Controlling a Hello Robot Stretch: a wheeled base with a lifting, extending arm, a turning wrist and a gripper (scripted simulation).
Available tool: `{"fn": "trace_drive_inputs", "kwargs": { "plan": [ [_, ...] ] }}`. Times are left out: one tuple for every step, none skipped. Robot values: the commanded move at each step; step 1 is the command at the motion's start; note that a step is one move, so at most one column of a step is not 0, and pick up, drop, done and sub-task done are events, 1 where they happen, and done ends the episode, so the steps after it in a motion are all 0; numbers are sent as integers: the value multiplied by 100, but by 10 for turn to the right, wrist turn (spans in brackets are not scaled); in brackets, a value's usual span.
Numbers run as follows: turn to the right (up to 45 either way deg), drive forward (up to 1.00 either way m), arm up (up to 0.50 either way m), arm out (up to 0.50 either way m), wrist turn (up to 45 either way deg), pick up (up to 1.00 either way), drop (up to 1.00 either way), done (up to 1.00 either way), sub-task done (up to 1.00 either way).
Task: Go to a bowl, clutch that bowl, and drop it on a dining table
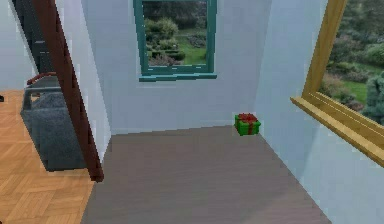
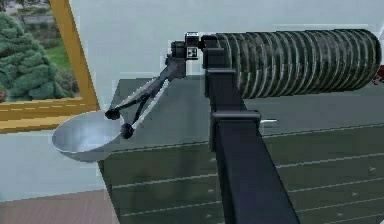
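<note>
Grey bowl [image 2: 85,140] hangs at the hand's [image 2: 118,123] finger end, lower left of arm side view, off the dark dresser's [image 2: 160,185] left edge. Hand holds it. Carry to dining table next.

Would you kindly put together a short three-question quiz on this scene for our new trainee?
1. True or false: the gift box on the floor is blue.
2. In the arm side view, the fingers of the gripper reach toward: A) a silvery bowl; B) a red mug; C) a book.
3. Fill in: the ribbed cylinder lies on top of a dark green ____.
Key: 1 false, it is green with a red ribbon; 2 A; 3 dresser.
</note>
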Motion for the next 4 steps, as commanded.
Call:
{"fn": "trace_drive_inputs", "kwargs": {
  "plan": [
    [0,0,0,-46,0,0,0,0,0],
    [-180,0,0,0,0,0,0,0,0],
    [0,75,0,0,0,0,0,0,0],
    [-240,0,0,0,0,0,0,0,0]
  ]
}}
